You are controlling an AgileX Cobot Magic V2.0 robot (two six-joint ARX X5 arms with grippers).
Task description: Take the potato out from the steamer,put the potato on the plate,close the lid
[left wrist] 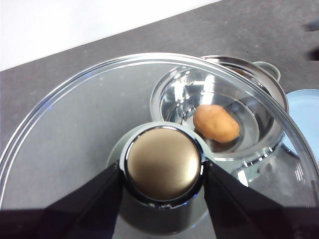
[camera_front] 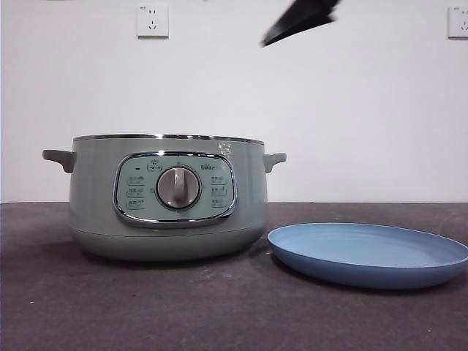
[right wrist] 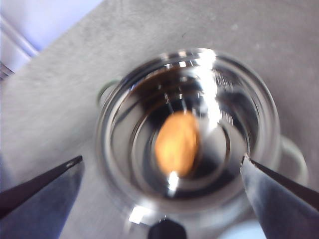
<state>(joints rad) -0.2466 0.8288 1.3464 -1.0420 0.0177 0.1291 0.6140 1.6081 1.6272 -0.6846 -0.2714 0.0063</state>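
- Nearest the front camera is the plate (camera_front: 369, 254), light blue and shallow, lying bare on the dark table (camera_front: 146, 307) at about 4 o'clock in that view, just beside the pot's right flank but apart from it.
- Left of it, at roughly 9 o'clock, stands the steamer (camera_front: 164, 197), sage green, its silver dial (camera_front: 178, 188) facing the camera and its top open (no cover sits on the chrome rim).
- The potato (left wrist: 216, 123) lies on the shiny metal floor inside the steamer, orange-brown and on its side; it also shows in the right wrist view, though blurred.
- The left gripper (left wrist: 162, 181) has its jaws closed against either side of the knob of the lid (left wrist: 89, 114), holding the glass lid up off the pot and to one side; the pot and potato show through the glass.
- The right gripper (right wrist: 162, 169) hangs above the open steamer, jaws spread wide and holding nothing, with the potato between the tips.
- A black tip (camera_front: 300, 20) shows at 12 o'clock in the front view (which arm, I cannot tell).
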